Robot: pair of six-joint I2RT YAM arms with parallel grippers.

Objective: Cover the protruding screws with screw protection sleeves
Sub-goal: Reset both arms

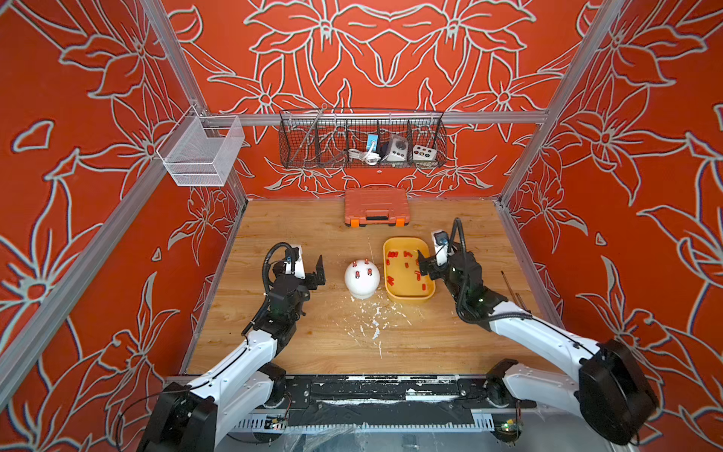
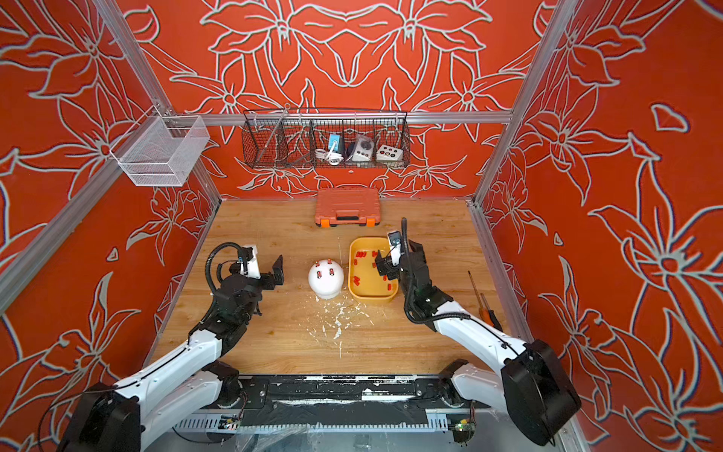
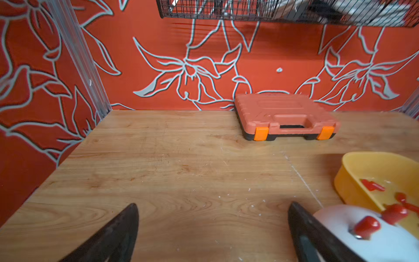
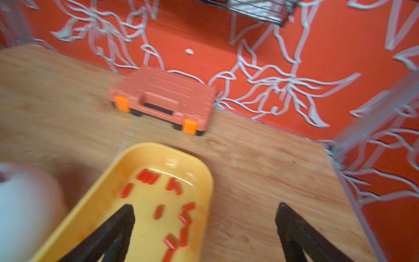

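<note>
Left tool (image 3: 213, 205) and right tool (image 4: 205, 205) gape wide, empty; four red sleeves (image 1: 369, 271) stand on the white dome (image 1: 362, 287).

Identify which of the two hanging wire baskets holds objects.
The long black wire basket on the back wall: it holds a white coiled cable and a white button box. The small white mesh basket by the left corner shows nothing inside.
</note>
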